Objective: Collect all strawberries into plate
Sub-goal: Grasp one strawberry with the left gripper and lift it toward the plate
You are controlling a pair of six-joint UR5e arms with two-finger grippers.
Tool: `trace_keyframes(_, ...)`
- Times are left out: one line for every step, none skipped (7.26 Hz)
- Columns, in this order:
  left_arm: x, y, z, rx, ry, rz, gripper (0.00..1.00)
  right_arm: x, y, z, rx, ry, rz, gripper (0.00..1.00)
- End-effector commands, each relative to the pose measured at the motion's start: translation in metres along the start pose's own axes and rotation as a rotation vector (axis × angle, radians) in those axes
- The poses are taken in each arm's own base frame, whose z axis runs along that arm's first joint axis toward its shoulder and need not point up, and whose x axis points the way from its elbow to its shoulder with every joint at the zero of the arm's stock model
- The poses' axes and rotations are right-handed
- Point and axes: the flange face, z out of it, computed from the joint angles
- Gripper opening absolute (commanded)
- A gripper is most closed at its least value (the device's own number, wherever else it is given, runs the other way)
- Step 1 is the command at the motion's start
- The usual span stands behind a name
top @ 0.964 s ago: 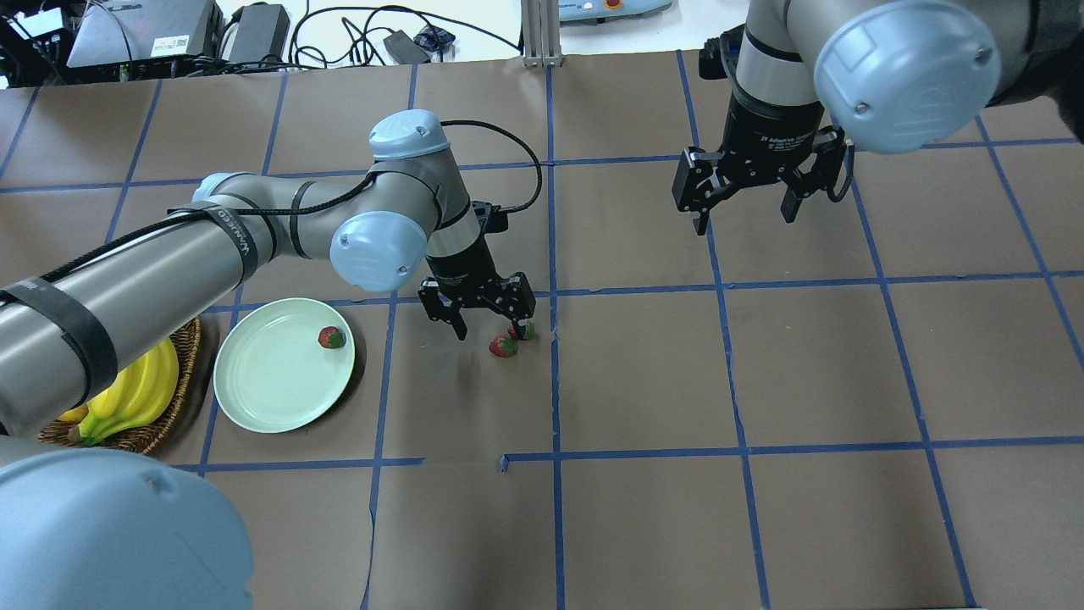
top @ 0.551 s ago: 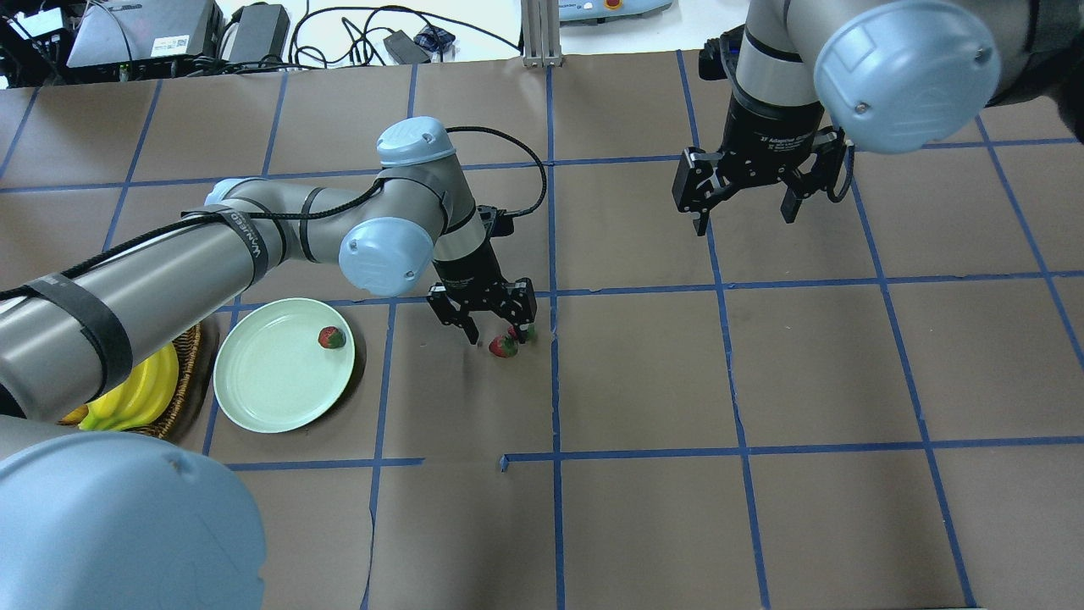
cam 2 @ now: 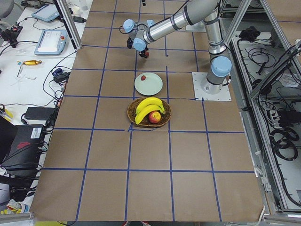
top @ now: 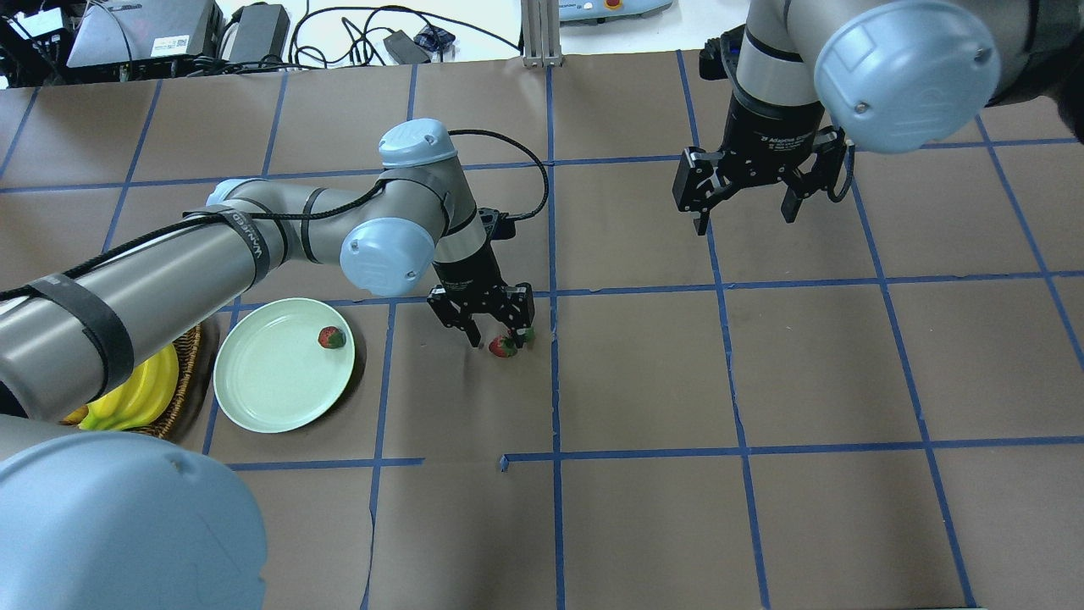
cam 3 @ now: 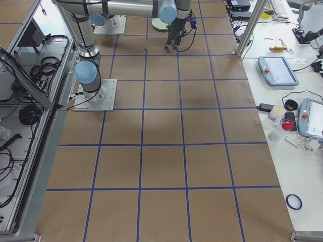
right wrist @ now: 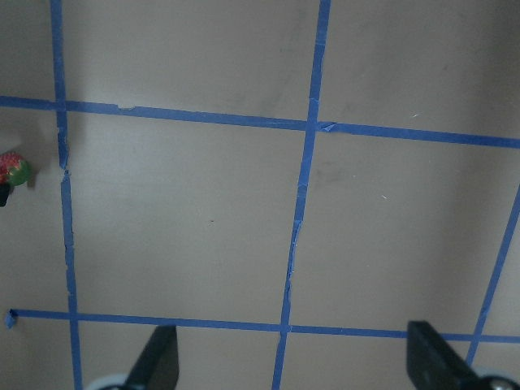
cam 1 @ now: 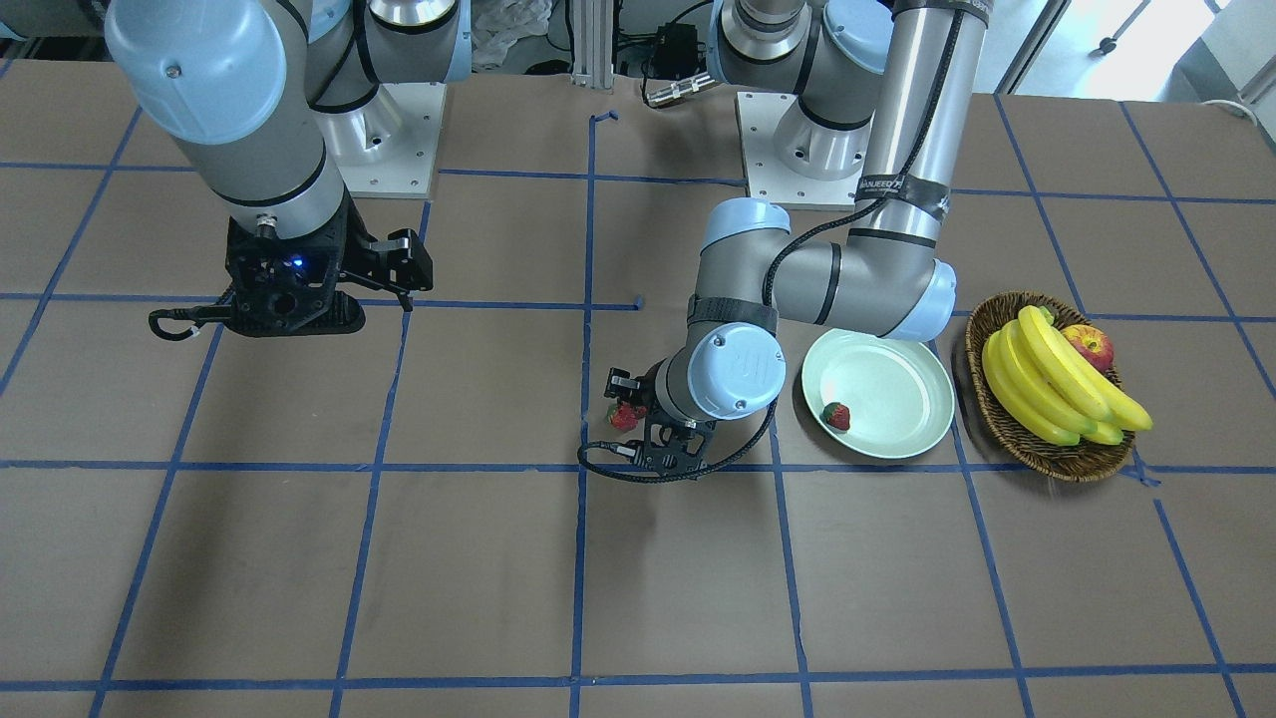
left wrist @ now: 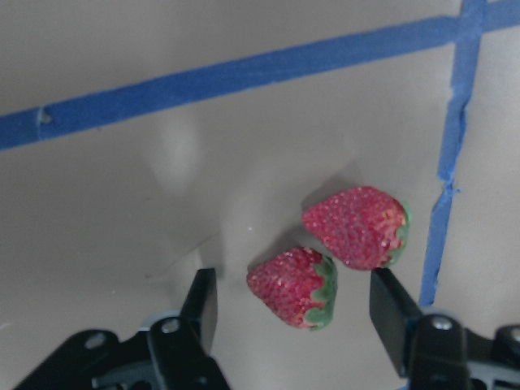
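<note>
One strawberry lies in the pale green plate near its right rim; it also shows in the front view on the plate. Two strawberries lie touching on the brown paper: the nearer one sits between my left gripper's open jaws, the other just beyond. My left gripper is open and lowered around the nearer strawberry, not gripping it. My right gripper is open and empty, hovering at the back right.
A wicker basket with bananas and an apple stands beside the plate, on the side away from the strawberries. Blue tape lines grid the brown table cover. Cables and boxes lie beyond the table's far edge.
My left gripper has moved slightly right and down, so its open jaws now straddle the nearer loose strawberry. The right arm has not moved.
</note>
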Motion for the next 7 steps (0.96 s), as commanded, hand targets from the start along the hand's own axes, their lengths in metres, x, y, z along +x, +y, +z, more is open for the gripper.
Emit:
trace_keyframes(0.001,0.003,-0.005,0.004,-0.001,0.021,0.77,0.000,-0.001,0.002,-0.003,-0.002,0.001,1.00)
trace_keyframes(0.003,0.008,-0.011,-0.006,-0.002,0.025,0.78,-0.001,-0.002,0.003,-0.005,-0.001,0.000,1.00)
trace_keyframes(0.002,0.007,-0.006,-0.016,-0.001,0.042,0.78,0.000,-0.002,0.003,-0.005,0.000,0.000,1.00)
trace_keyframes(0.000,0.005,0.000,-0.028,-0.001,0.039,0.77,0.000,-0.002,0.003,-0.005,0.000,0.000,1.00)
trace_keyframes(-0.001,0.004,0.003,-0.034,0.000,0.039,0.75,0.000,-0.002,0.003,-0.005,0.000,0.000,1.00)
trace_keyframes(-0.001,0.004,0.005,-0.037,0.000,0.040,0.70,0.000,-0.002,0.003,-0.005,0.000,0.000,1.00)
trace_keyframes(-0.001,0.003,0.003,-0.032,-0.005,0.060,0.45,0.000,-0.002,0.003,-0.005,0.000,0.000,1.00)
